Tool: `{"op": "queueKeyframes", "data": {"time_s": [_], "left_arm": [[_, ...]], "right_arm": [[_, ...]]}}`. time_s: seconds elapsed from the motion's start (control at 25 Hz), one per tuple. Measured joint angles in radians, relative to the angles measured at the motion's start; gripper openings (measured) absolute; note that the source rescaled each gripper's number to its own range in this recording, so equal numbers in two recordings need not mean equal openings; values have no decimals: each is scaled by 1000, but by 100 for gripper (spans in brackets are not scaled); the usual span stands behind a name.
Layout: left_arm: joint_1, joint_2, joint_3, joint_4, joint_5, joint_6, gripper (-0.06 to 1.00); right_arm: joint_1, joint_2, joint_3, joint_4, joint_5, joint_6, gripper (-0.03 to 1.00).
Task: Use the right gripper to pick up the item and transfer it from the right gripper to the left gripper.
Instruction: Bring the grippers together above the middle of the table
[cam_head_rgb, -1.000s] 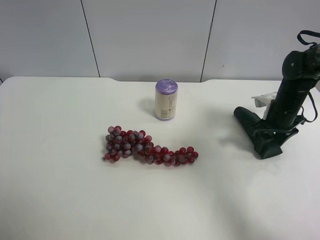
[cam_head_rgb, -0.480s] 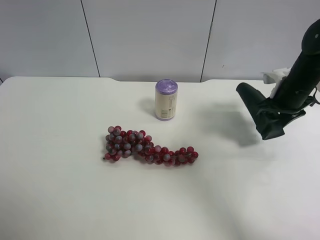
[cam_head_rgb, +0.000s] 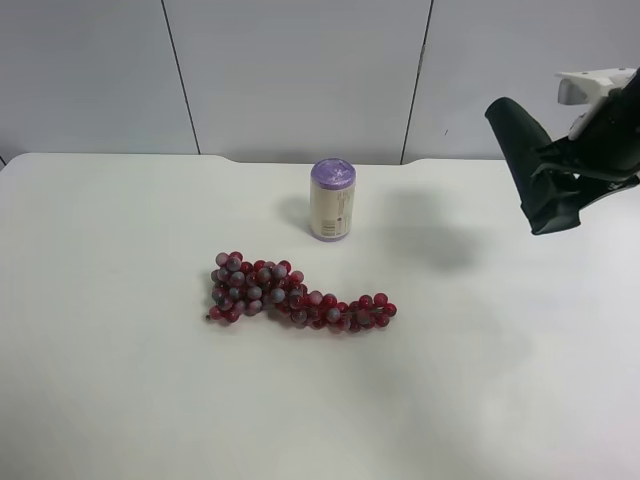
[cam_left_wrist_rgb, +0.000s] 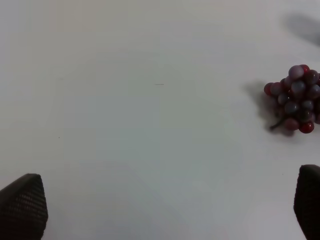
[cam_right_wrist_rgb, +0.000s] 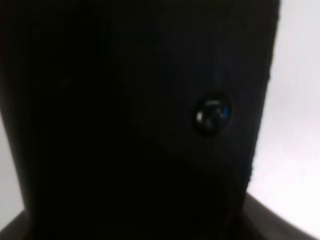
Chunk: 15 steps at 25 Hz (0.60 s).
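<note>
The item (cam_head_rgb: 532, 170), a dark green soft pouch, hangs in the air at the exterior high view's upper right, well above the white table (cam_head_rgb: 120, 390). My right gripper (cam_head_rgb: 568, 172), on the arm with the white bracket (cam_head_rgb: 590, 88), is shut on it. The pouch's dark fabric (cam_right_wrist_rgb: 125, 100) fills almost the whole right wrist view, with a small round snap (cam_right_wrist_rgb: 212, 115) showing on it. My left gripper (cam_left_wrist_rgb: 165, 204) is open over bare table, its two fingertips (cam_left_wrist_rgb: 22, 206) far apart with nothing between them. The left arm is out of the exterior high view.
A red-purple grape bunch (cam_head_rgb: 290, 295) lies mid-table and shows at the edge of the left wrist view (cam_left_wrist_rgb: 295, 100). A cream can with a purple lid (cam_head_rgb: 332, 199) stands upright behind it. A grey panelled wall (cam_head_rgb: 300, 70) backs the table.
The right arm has lifted the pouch off the table, up and toward the exterior high view's right edge. The grapes and the can have stayed put.
</note>
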<state>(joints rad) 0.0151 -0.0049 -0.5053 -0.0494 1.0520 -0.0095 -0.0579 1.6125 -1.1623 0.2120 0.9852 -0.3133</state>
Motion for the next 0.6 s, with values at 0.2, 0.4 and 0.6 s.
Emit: {"op": "queueKeyframes", "data": {"time_s": [0.2,0.4,0.6], "left_arm": [[0,0,0,0,0,0,100],[0,0,0,0,0,0,100],[0,0,0,0,0,0,100]], "right_arm": [[43,-58,0,5,13,-10,5],[151,-86,0,-26,29,-17,4],[272,-89,0,-66,35,-17,4]]}}
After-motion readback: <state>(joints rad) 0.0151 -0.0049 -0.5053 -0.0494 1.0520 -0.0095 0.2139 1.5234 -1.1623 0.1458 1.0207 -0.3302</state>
